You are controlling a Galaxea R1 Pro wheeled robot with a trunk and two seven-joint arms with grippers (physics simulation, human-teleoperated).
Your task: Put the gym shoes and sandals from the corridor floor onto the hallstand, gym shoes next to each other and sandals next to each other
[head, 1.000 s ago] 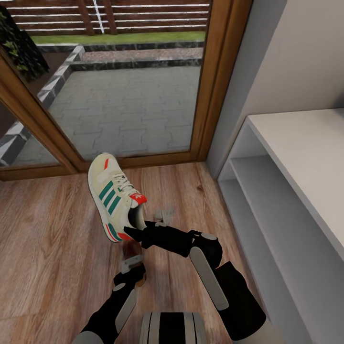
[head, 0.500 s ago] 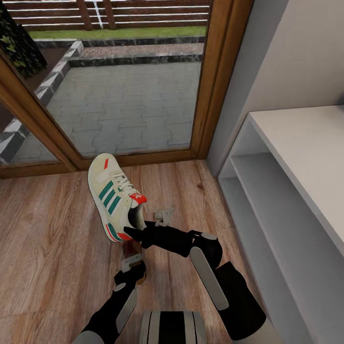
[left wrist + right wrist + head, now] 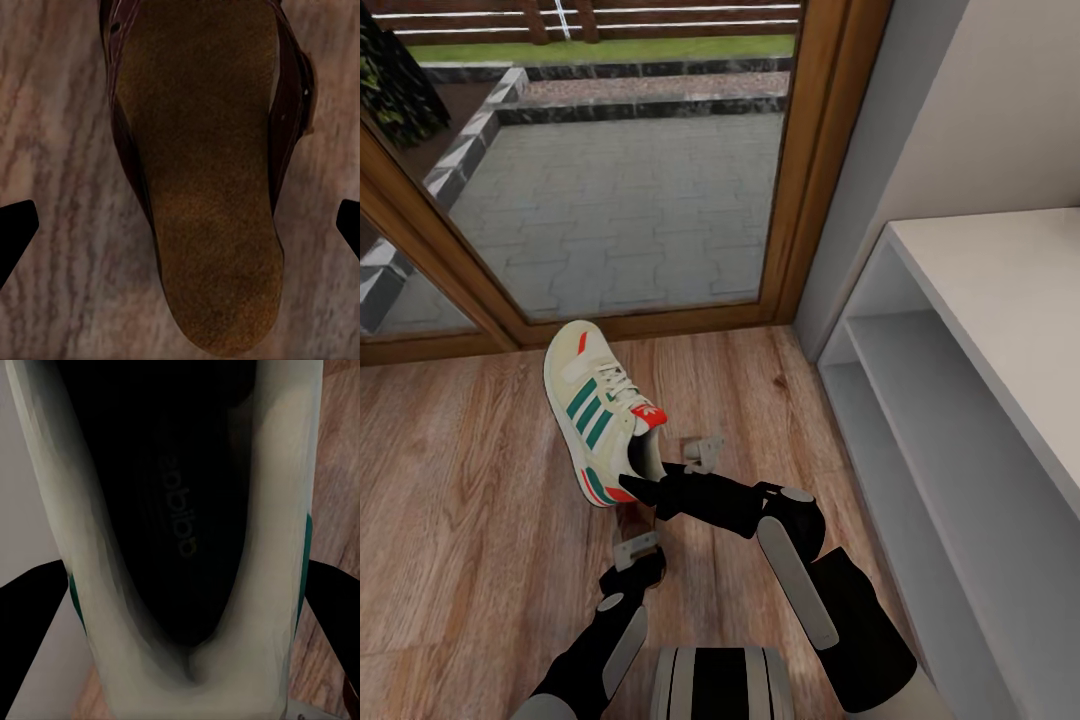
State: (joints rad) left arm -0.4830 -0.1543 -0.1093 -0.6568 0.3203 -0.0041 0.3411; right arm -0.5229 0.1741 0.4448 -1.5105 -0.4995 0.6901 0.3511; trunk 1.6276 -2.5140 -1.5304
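Now: right gripper (image 3: 643,490) clamps gym shoe (image 3: 598,410) heel | sandal (image 3: 206,172) between left fingertips (image 3: 15,232)

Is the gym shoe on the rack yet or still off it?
Off it: the gym shoe sits in the right end effector over the floor.

Sandal (image 3: 206,180) cropped at its strap end; gym shoe (image 3: 180,547) cropped; hallstand (image 3: 1000,300) cut off at the right edge.
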